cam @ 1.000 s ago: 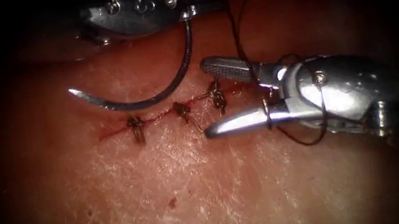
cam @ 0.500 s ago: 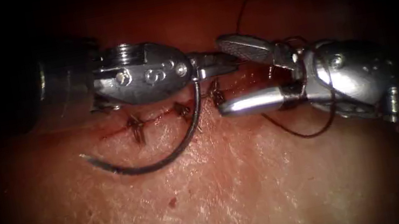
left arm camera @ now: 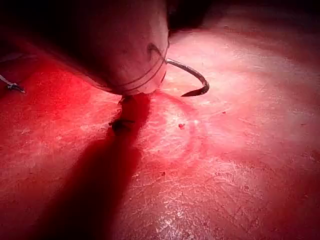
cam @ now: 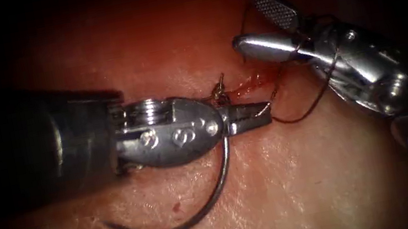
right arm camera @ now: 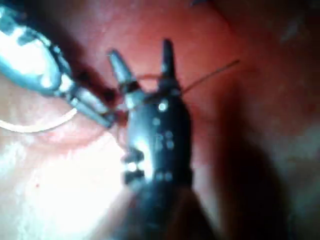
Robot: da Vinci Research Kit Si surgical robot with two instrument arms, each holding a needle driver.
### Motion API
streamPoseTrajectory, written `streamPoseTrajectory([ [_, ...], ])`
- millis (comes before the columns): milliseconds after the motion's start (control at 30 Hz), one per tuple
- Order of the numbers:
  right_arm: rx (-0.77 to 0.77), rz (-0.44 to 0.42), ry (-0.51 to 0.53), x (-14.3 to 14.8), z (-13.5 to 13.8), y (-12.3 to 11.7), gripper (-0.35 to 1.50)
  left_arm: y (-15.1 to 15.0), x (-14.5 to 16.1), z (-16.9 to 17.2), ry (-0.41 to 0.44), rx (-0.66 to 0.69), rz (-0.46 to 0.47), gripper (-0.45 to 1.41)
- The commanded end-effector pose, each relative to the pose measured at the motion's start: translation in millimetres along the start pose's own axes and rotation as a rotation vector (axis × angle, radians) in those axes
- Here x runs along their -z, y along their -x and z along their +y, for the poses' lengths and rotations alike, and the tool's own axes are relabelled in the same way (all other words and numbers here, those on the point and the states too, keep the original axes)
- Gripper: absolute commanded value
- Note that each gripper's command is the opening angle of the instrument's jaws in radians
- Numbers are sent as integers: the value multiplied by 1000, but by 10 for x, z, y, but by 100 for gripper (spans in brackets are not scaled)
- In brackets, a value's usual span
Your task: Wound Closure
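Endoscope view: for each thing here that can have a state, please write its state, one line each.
Left tool: fingers shut on the needle near its thread end.
Right tool: fingers open, holding nothing; thread looped around it.
Needle: out of the tissue, hanging below the left tool.
Thread: slack loop.
Cut: stitched, wet with red fluid.

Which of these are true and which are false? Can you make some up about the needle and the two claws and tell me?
1. The left claw holds the needle. True; it grips it near the thread end.
2. The needle's point is stuck in the tissue. False; the whole curve hangs free above the skin, below the cut.
3. The right claw is open. True, and thread loops around it.
4. The right claw holds the needle. False; it holds nothing between its jaws.
5. A knot sits on the cut. True.
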Motion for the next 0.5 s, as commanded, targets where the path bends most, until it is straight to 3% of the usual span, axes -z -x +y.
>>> streamPoseTrajectory([
  [33,-16,-12,14,-9,6,14,101,1,-9,1,2,-2,2,-45],
  [500,-113,-111,60,-21,51,56,104,-4,-16,-1,17,-8,2,-45],
])
